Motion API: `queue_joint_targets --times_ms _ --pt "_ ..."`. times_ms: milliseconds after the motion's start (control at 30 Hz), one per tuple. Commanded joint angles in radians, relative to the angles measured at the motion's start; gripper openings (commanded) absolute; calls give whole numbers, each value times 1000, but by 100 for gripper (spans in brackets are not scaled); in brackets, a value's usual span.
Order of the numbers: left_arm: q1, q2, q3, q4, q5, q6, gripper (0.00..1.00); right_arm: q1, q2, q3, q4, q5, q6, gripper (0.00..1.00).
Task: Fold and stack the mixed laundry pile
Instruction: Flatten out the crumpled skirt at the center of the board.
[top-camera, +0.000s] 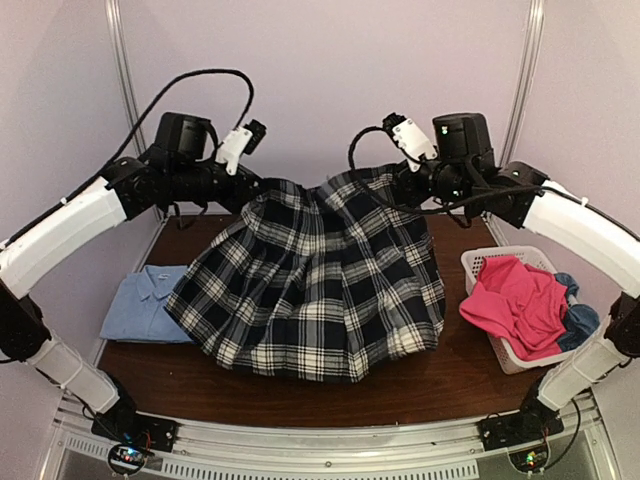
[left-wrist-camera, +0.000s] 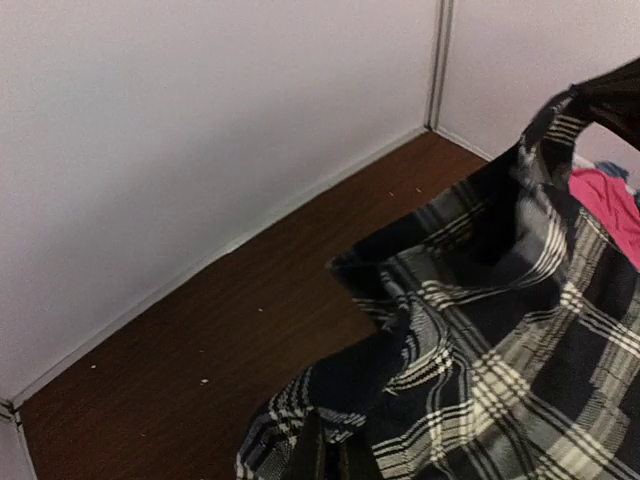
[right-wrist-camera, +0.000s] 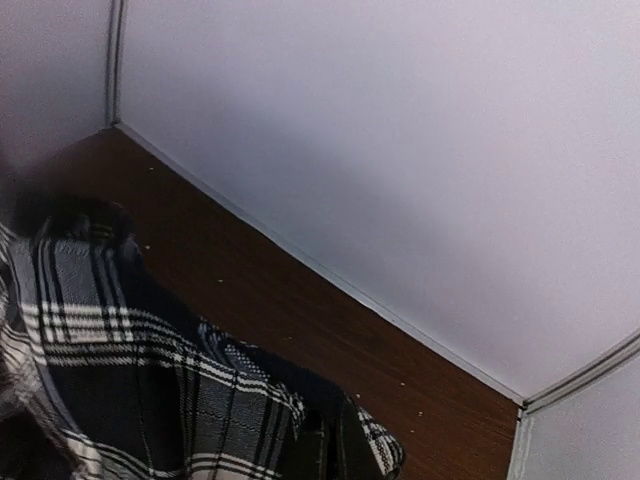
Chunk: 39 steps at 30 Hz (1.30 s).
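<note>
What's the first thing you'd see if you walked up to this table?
The big black-and-white plaid garment, held up and spread across the middle of the table by the left gripper and right gripper at its far edge. Next, the hot-pink trousers in the white basket on the right.

Plaid cloth hung wide, blocks table centre. Left of it: light blue shirt, flat, low obstacle. Right of it: basket w/ pink trousers heaped, blocked. In front & behind it: bare wood, passable.
</note>
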<state>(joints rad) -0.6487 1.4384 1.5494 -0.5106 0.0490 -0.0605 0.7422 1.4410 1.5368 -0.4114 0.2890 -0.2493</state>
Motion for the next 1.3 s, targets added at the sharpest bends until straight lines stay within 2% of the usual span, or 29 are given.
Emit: queue_joint_targets --times_ms 0,67,167,200,233,267,300,333,367,400,433,500,567,600,633,700,733,767,833,867,933,967,1033,1133,1200,1267 --pt "-148 -1 57 130 127 29 0 121 0 70 55 -285 130 0" --pt "-116 -53 40 145 -8 -9 0 104 -49 65 71 -222 118 0" --pt "29 -162 -43 273 -243 -109 0 -44 -138 8 238 -29 104 0" --pt "69 -176 -54 300 -229 -95 0 -88 -154 -1 274 -1 113 0" --pt "82 -166 -38 294 -129 -51 0 -118 -153 18 261 -47 128 0" --pt "77 -134 6 240 68 -18 0 -115 -135 79 197 -176 135 0" --pt "56 -88 55 162 285 22 0 -83 -90 151 98 -376 130 0" --pt "-2 -49 107 68 449 99 0 -20 -38 213 -39 -495 92 0" --pt "-56 -33 127 -8 492 175 0 57 0 240 -137 -499 58 0" --pt "-98 -51 108 -20 441 217 0 116 15 227 -188 -444 32 0" --pt "-110 -94 45 46 308 194 0 135 -1 187 -181 -374 35 0" --pt "-53 -212 -102 211 -35 54 0 37 -108 48 -19 -283 92 0" --pt "66 -253 -143 266 -230 -90 0 -93 -199 -47 159 -177 159 0" --pt "92 -253 -146 272 -227 -109 0 -124 -218 -64 215 -145 165 0" --pt "92 -232 -133 271 -149 -85 0 -131 -214 -52 233 -168 163 0" --pt "31 -134 -48 206 154 -39 0 -103 -125 51 138 -417 174 0" --pt "-39 -69 20 127 255 54 0 -55 -50 127 20 -541 167 0" --pt "-107 -22 81 17 298 133 0 7 15 190 -69 -624 147 0" --pt "-193 -11 109 -13 218 186 0 103 77 242 -137 -608 104 0" --pt "-186 -47 82 36 60 149 0 107 58 219 -100 -525 108 0" --pt "-79 -155 -13 177 -130 41 0 21 -60 117 51 -373 140 0" --pt "13 -199 -46 217 -176 -33 0 -35 -106 68 122 -309 167 0" --pt "125 -218 -39 204 -179 -47 0 -140 -144 38 180 -207 185 0" --pt "127 -162 27 123 -45 15 0 -158 -107 118 101 -295 161 0" --pt "124 -183 -18 144 44 22 0 -150 -91 138 46 -361 162 0" --pt "114 -230 -92 197 85 28 0 -124 -119 85 60 -347 152 0"
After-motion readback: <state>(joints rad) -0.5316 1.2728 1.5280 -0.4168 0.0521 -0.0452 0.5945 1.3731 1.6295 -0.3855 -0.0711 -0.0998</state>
